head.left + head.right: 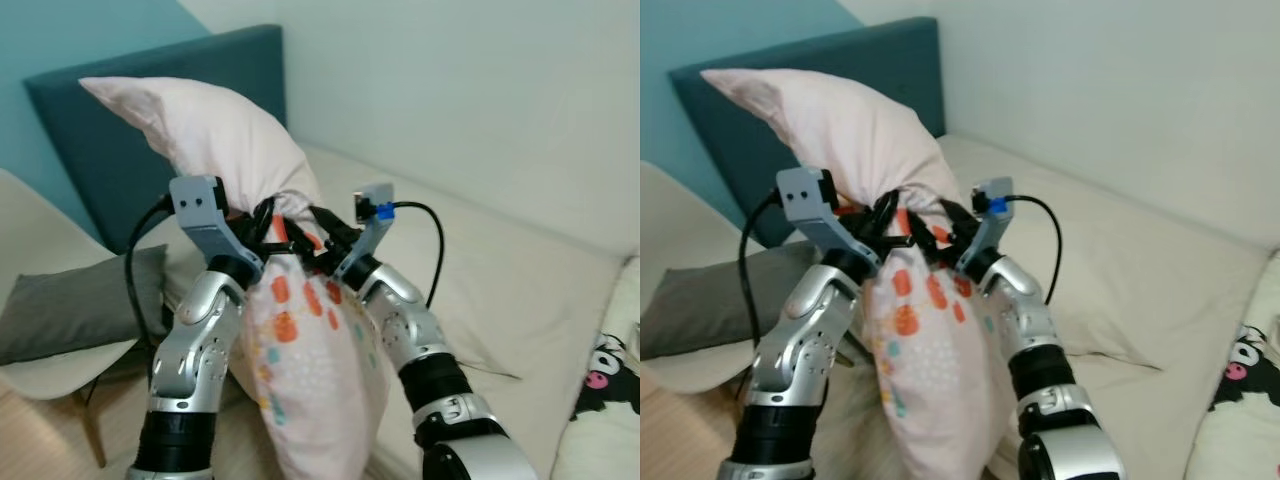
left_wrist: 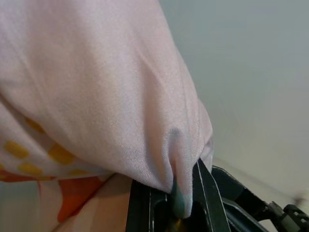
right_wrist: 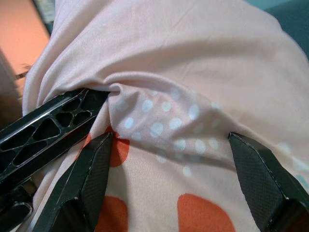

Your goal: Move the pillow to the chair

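Left gripper [image 1: 262, 232]: raised at 10 o'clock, pinched on pillow [image 1: 300, 330].
Right gripper [image 1: 318, 238]: fingers spread (pressing fabric).

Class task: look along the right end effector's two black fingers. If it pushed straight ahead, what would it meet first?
The pale pink fabric pillow with orange spots, bulging between the right end effector's spread fingers; probably then the left end effector's finger behind it.

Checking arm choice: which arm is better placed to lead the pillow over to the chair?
Left, likely. The left gripper is pinched shut on the pillow, and the chair lies on that side. The right gripper straddles the fabric, open.
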Available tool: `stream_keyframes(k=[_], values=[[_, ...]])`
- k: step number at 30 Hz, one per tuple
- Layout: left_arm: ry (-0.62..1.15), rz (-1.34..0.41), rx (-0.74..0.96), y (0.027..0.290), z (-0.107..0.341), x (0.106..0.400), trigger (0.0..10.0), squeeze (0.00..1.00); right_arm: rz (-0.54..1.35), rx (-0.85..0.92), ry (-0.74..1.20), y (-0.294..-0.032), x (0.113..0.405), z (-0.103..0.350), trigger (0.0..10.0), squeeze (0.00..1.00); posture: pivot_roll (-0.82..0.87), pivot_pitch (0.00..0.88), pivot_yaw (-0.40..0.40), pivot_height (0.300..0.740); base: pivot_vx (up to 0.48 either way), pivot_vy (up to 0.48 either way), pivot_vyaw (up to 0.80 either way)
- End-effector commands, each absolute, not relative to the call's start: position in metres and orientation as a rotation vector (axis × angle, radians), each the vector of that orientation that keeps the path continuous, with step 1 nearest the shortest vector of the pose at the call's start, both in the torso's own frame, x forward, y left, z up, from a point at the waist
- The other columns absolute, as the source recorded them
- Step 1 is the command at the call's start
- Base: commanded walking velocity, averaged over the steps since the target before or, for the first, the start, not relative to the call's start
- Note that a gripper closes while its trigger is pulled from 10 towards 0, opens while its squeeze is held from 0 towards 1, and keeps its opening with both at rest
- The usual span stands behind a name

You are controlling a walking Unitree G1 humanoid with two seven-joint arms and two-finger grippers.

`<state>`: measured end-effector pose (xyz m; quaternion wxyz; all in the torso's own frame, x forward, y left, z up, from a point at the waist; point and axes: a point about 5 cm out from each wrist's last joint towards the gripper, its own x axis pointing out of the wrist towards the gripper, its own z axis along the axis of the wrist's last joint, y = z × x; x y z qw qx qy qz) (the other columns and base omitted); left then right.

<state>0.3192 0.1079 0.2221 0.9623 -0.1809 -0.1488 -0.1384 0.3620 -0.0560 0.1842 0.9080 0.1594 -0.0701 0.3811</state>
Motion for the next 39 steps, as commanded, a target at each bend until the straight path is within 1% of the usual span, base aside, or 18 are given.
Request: stream_keyframes(k=[1, 9, 18, 27, 31, 37, 39], values=[[-0.377, -0.296, -0.370, 0.103, 0.234, 0.317, 10.0, 0.00, 0.828, 0.302, -0.141, -0.050, 0.359, 0.184, 10.0, 0.00, -0.06, 0.000, -0.018, 0.714, 0.000, 0.000, 0.76], [-0.351, -0.254, -0.375, 0.108, 0.224, 0.320, 10.0, 0.00, 0.834, 0.298, -0.152, -0.053, 0.358, 0.186, 10.0, 0.00, -0.07, 0.000, -0.013, 0.714, 0.000, 0.000, 0.76], [-0.394, -0.259, -0.357, 0.108, 0.235, 0.319, 10.0, 0.00, 0.864, 0.312, -0.168, -0.049, 0.355, 0.189, 10.0, 0.00, -0.06, 0.000, -0.012, 0.714, 0.000, 0.000, 0.76], [-0.415, -0.237, -0.324, 0.113, 0.239, 0.320, 10.0, 0.00, 0.880, 0.322, -0.168, -0.046, 0.353, 0.190, 10.0, 0.00, -0.06, 0.000, -0.014, 0.714, 0.000, 0.000, 0.76], [-0.414, -0.224, -0.332, 0.117, 0.238, 0.321, 10.0, 0.00, 0.874, 0.313, -0.154, -0.046, 0.354, 0.189, 10.0, 0.00, -0.06, 0.000, -0.014, 0.714, 0.000, 0.000, 0.39], [-0.425, -0.218, -0.325, 0.119, 0.239, 0.320, 10.0, 0.00, 0.891, 0.312, -0.159, -0.044, 0.352, 0.190, 10.0, 0.00, -0.06, 0.000, -0.016, 0.714, 0.302, 0.000, 0.00], [-0.428, -0.219, -0.325, 0.119, 0.240, 0.320, 10.0, 0.00, 0.894, 0.304, -0.162, -0.044, 0.352, 0.190, 10.0, 0.00, -0.06, 0.000, -0.016, 0.714, 0.322, 0.000, 0.80]])
